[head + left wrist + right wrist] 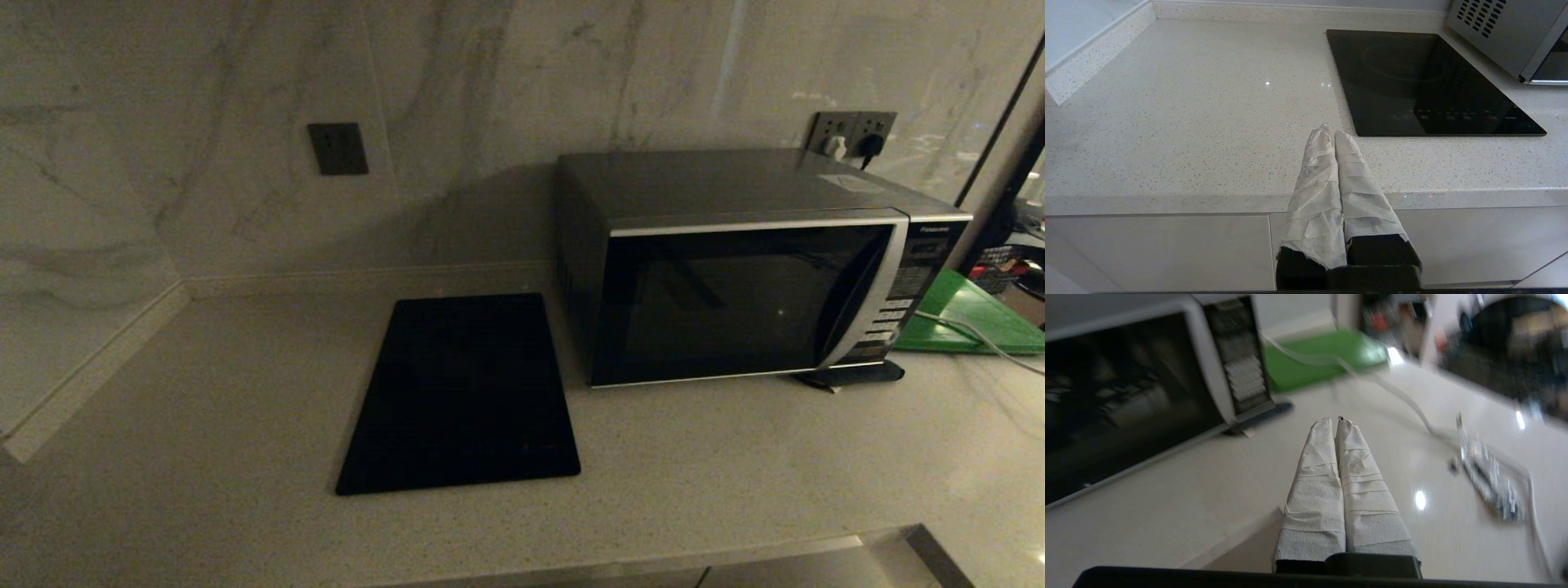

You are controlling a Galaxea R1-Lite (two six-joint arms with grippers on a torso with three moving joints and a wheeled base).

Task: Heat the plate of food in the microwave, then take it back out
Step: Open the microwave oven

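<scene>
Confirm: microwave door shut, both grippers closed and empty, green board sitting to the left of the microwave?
Not quite. The green board lies to the right of the microwave, as the head view shows. Otherwise correct: door shut, left gripper and right gripper closed and empty.

The head camera looks down from above onto the counter (204, 457), facing the microwave (735, 269) and cooktop (465, 392). Both wrist cameras sit low by the counter edge. The left shares the cooktop (1429, 81), the right the microwave (1126, 396) front.
</scene>
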